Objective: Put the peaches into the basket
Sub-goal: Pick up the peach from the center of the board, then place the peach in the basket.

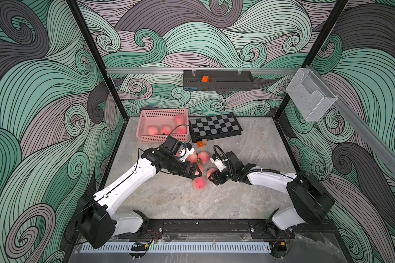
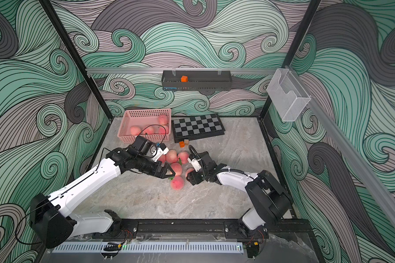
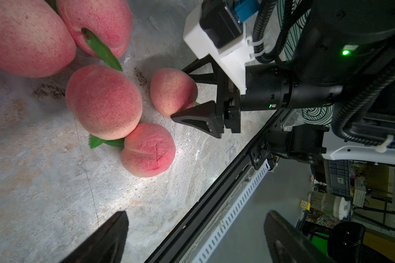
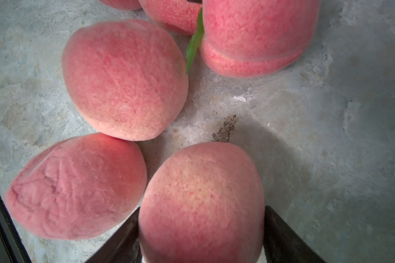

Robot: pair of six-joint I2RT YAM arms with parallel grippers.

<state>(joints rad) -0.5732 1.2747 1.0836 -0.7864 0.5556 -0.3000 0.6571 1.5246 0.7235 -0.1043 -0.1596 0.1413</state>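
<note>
**Left gripper (image 3: 196,213) spread, right gripper (image 4: 202,207) pinching peach (image 4: 201,180)**

Left jaws gape, holding nothing. Right fingers (image 4: 283,236) press both sides of the peach, clearest in the right wrist view. Only the top views show the basket (image 1: 162,112) at the table's (image 1: 249,159) eleven o'clock, four peaches (image 1: 153,130) inside; the rest cluster at centre.

Left, basket (image 1: 162,138); right, chessboard (image 1: 214,127); before them, peaches (image 1: 199,182).

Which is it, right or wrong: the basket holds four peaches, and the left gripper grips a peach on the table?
Wrong arm. The right gripper grips the pale peach, as the right wrist view shows; the left gripper is open. The basket does hold four peaches.
</note>
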